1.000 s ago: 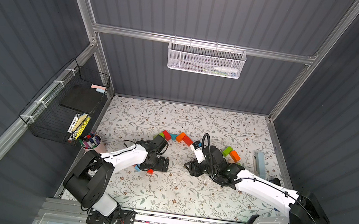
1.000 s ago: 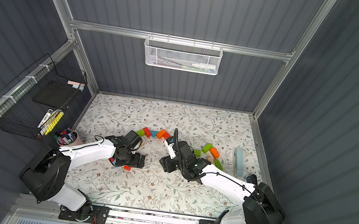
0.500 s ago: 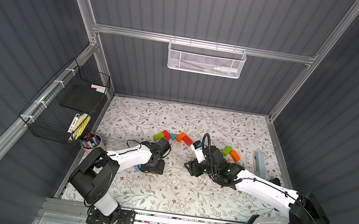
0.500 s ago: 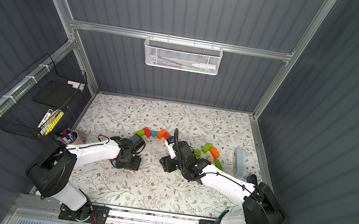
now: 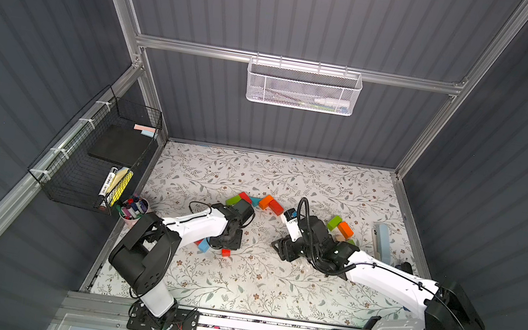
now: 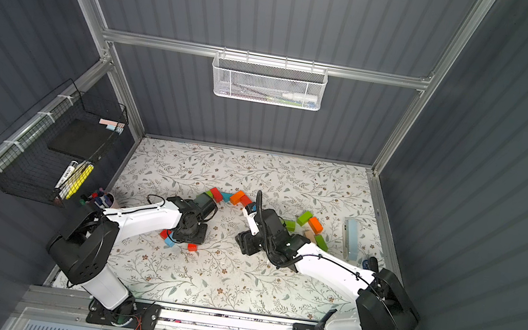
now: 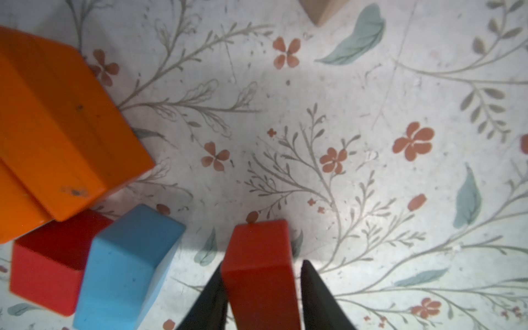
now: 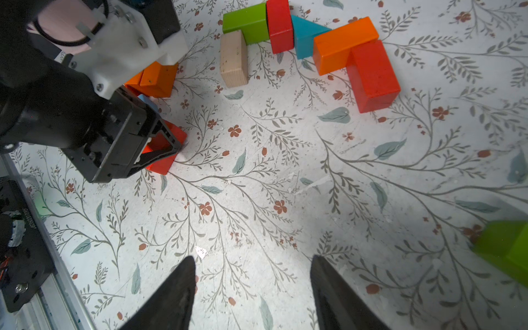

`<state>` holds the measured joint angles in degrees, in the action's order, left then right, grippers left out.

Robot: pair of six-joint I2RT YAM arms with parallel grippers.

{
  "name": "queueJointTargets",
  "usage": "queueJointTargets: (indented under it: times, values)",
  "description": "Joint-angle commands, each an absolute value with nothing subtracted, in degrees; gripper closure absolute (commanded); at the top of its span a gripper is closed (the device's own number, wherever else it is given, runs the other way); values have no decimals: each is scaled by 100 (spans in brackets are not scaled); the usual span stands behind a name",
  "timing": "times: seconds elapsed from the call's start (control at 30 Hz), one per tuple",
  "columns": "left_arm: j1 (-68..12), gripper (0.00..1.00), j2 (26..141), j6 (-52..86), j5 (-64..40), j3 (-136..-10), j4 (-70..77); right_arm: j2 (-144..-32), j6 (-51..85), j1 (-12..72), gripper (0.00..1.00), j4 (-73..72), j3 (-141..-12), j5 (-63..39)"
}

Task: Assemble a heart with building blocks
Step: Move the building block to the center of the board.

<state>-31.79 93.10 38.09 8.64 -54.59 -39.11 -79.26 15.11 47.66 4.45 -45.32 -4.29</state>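
Note:
A small red block (image 7: 258, 274) lies on the floral mat between the fingers of my left gripper (image 7: 263, 264). One finger touches it and a thin gap shows at the other. In both top views this gripper (image 5: 225, 239) points down over the block (image 6: 192, 247). Beside it lie a blue block (image 7: 128, 265), a red cube (image 7: 43, 271) and an orange block (image 7: 57, 128). Further back runs a row of green (image 8: 245, 21), red (image 8: 280, 27), teal (image 8: 305, 37), orange (image 8: 343, 43) and red (image 8: 371, 77) blocks, with a tan one (image 8: 233, 58). My right gripper (image 8: 253, 258) hangs open and empty.
More green (image 5: 334, 222) and orange (image 5: 345, 230) blocks lie at the right, near a pale blue bar (image 5: 381, 242). A cup of marker pens (image 5: 133, 208) stands at the left edge under a black wire basket (image 5: 95, 153). A white mesh basket (image 5: 303, 86) hangs on the back wall.
My left gripper shifted slightly to the right and its jaws narrowed from wide open to close around the red block. The right arm stayed still.

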Motion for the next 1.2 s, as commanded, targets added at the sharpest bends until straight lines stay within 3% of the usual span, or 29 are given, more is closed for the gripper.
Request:
queueJointTargets:
  times: [0.0, 0.5, 0.97, 1.17]
  values:
    - [-3241, 65, 9250, 3748, 930, -5629, -4025, -7933, 1562, 4741, 34, 492, -4509, -350]
    - [-4200, 73, 9634, 2872, 674, -6190, -3586, -7238, 1744, 4117, 31, 233, -3913, -939]
    - [-4285, 70, 10732, 1728, 943, -7492, -3551, -5866, 1894, 3199, 24, 360, -2978, -1327]
    - [-4280, 70, 11164, 1126, 1083, -8031, -3672, -5625, 1752, 3105, 13, 476, -2946, -1556]
